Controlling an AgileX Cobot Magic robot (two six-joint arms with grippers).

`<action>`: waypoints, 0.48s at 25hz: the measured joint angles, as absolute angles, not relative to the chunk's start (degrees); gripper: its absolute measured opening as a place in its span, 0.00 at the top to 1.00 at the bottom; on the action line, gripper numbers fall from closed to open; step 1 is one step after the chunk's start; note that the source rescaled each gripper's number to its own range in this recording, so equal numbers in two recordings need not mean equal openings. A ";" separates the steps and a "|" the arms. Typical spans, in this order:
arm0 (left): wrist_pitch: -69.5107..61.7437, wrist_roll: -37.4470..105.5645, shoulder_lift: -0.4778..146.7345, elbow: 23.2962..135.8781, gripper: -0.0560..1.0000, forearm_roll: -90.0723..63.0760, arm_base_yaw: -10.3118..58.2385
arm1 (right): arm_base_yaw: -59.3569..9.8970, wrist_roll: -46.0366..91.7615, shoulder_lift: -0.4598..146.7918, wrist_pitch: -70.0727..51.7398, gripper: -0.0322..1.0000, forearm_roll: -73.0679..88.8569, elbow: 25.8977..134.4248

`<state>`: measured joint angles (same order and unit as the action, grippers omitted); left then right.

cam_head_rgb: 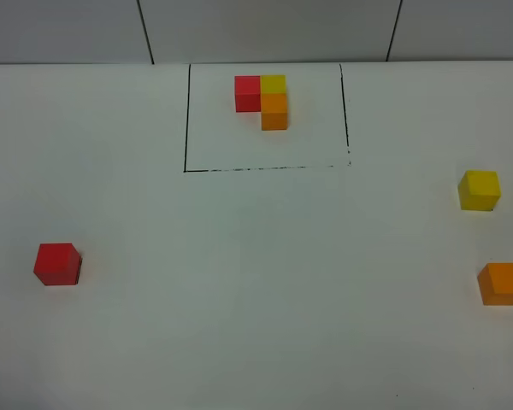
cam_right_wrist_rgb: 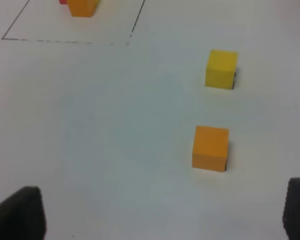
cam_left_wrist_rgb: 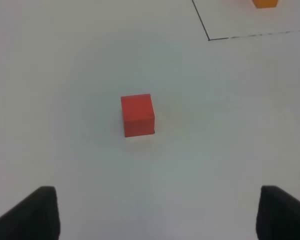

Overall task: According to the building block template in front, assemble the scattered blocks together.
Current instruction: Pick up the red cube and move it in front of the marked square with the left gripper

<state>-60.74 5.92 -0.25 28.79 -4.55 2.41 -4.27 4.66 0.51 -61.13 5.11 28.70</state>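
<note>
Building block template (cam_left_wrist_rgb: 265,3) being cropped in both wrist views, showing only orange corner, red sliver. Left hand (cam_left_wrist_rgb: 156,192), right hand (cam_right_wrist_rgb: 163,187) fingers running off picture edge.

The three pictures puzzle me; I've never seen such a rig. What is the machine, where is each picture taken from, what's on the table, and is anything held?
It is a robot with two arms, each ending in a two-fingered gripper. One picture looks down from a high camera; the other two come from cameras on the wrists. The dark shapes there belong to the left gripper and right gripper, both open, holding nothing. On the table lie three loose cubes: the red cube on the left, the yellow cube and orange cube on the right. Farther back, inside a drawn rectangle, sits the template, an L-shaped red, yellow and orange cluster.
</note>
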 joint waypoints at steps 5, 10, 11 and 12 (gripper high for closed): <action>-60.74 5.92 -0.25 28.79 0.22 -4.55 2.41 | -4.27 4.71 0.51 -61.13 0.08 5.33 28.70; -60.74 5.97 -0.25 28.79 0.22 -4.55 2.41 | -4.27 4.71 0.51 -61.13 0.08 5.33 28.70; -60.74 5.97 -0.25 28.79 0.22 -4.55 2.41 | -4.27 4.71 0.51 -61.13 0.08 5.33 28.70; -60.74 5.97 -0.25 28.79 0.22 -4.55 2.41 | -4.27 4.71 0.51 -61.13 0.08 5.33 28.70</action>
<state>-60.74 5.97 -0.25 28.79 -4.55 2.41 -4.27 4.71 0.51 -61.13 5.33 28.70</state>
